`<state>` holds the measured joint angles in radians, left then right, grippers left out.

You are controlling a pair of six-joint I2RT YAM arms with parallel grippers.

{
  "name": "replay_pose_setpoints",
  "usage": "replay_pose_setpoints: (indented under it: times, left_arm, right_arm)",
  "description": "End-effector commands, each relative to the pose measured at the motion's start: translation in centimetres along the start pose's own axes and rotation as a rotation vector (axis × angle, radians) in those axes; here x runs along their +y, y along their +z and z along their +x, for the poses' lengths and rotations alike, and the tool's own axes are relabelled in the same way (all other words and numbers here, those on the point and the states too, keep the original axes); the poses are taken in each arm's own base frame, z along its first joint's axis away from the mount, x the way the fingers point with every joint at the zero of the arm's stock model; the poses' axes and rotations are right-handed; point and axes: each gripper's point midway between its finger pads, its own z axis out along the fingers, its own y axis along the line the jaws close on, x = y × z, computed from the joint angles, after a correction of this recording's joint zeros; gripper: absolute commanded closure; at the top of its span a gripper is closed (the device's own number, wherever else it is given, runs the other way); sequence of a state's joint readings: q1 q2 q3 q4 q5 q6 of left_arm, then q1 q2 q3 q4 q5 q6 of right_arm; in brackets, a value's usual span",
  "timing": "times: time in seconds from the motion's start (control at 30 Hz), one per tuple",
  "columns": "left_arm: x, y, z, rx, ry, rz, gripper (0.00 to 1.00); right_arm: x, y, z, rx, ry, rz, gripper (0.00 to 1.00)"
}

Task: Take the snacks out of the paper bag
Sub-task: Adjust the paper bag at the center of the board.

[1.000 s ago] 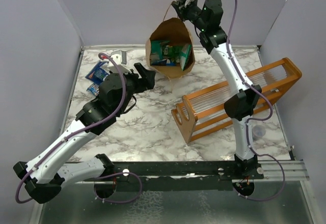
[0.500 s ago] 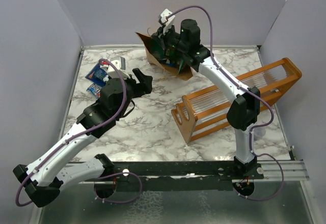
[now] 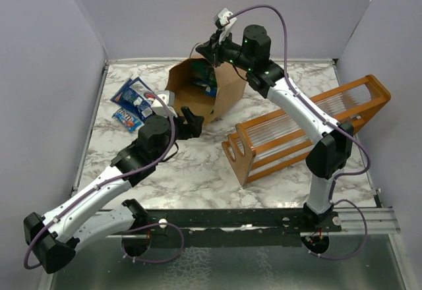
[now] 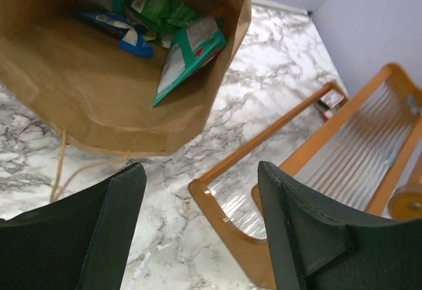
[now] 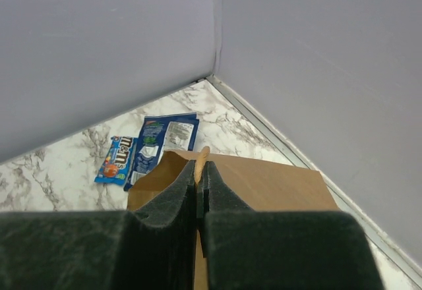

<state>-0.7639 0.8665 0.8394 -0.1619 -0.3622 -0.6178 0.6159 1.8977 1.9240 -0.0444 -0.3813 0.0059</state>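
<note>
The brown paper bag (image 3: pixel 227 92) lies tipped over, its mouth facing left. My right gripper (image 3: pixel 210 47) is above the bag's far edge, shut on the bag's twisted paper handle (image 5: pixel 201 163); the bag (image 5: pixel 264 184) hangs below it. Inside the bag (image 4: pixel 99 92) lie several snacks: a teal packet (image 4: pixel 188 56), a blue one (image 4: pixel 119 29) and a green one (image 4: pixel 158 10). Three blue snack packets (image 3: pixel 132 102) lie on the table at the back left, two large ones (image 5: pixel 161 142) and a small one (image 5: pixel 119 159). My left gripper (image 3: pixel 188 122) is open with nothing between its fingers, just in front of the bag's mouth (image 4: pixel 201 224).
An orange wooden rack with clear slats (image 3: pixel 310 125) stands on the right, its near end (image 4: pixel 231 198) to the right of my left gripper. The bag's second handle loop (image 4: pixel 62 165) trails on the marble table (image 3: pixel 191 171). Grey walls close in at the back and on both sides.
My right gripper swung left and down with the handle, tipping the bag from upright onto its side, mouth to the left. My left gripper came down to the bag's mouth, still open.
</note>
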Motion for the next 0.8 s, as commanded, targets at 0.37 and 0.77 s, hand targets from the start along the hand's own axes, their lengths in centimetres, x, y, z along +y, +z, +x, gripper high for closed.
replay_pose_setpoints:
  times: [0.37, 0.77]
  left_arm:
    - [-2.0, 6.6, -1.3, -0.105, 0.148, 0.337, 0.69]
    - [-4.9, 9.0, 1.7, -0.137, 0.300, 0.340, 0.64]
  right_arm:
    - [1.5, -3.0, -3.4, -0.053, -0.005, -0.040, 0.98]
    - [-1.3, -6.9, -2.9, 0.023, 0.059, -0.162, 0.98]
